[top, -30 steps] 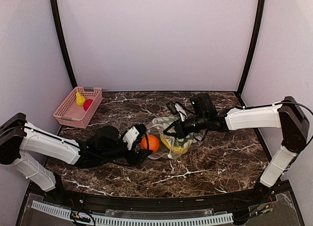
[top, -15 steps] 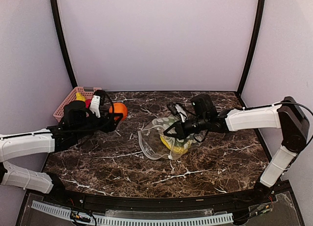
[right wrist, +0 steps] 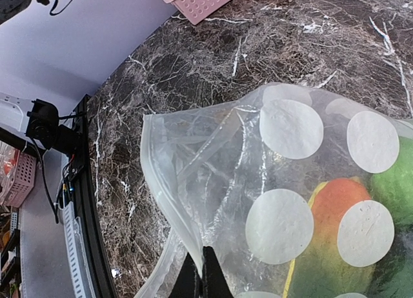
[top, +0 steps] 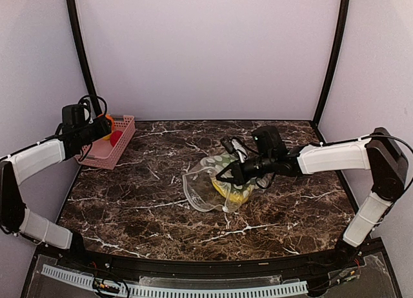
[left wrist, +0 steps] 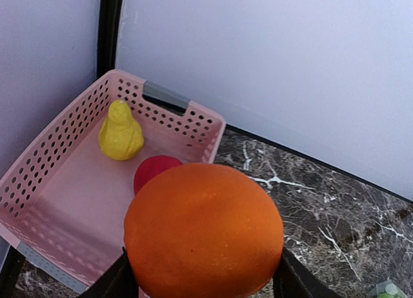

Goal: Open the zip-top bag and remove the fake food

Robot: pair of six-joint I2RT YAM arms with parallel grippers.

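Observation:
The zip-top bag [top: 210, 182] lies mid-table, clear with pale dots, its mouth gaping to the left. My right gripper [top: 227, 176] is shut on the bag's upper film near the mouth; in the right wrist view [right wrist: 202, 275] the tips pinch the clear film [right wrist: 213, 156]. A yellow, orange and green fruit [right wrist: 332, 208] and a green piece [right wrist: 395, 185] lie inside the bag. My left gripper [top: 103, 125] grips the orange ball [left wrist: 203, 230] and holds it above the pink basket's [left wrist: 39, 182] near right corner. A yellow pear [left wrist: 120, 131] and a magenta-red ball [left wrist: 151, 171] lie in the basket.
The pink slotted basket [top: 97, 153] stands at the far left against the wall, beside a black corner post [top: 80, 53]. Dark marble table [top: 148, 195] lies between basket and bag. Walls close the back and both sides.
My left arm has carried the orange ball from the bag's mouth leftward and back to above the pink basket. The right gripper and bag have stayed put.

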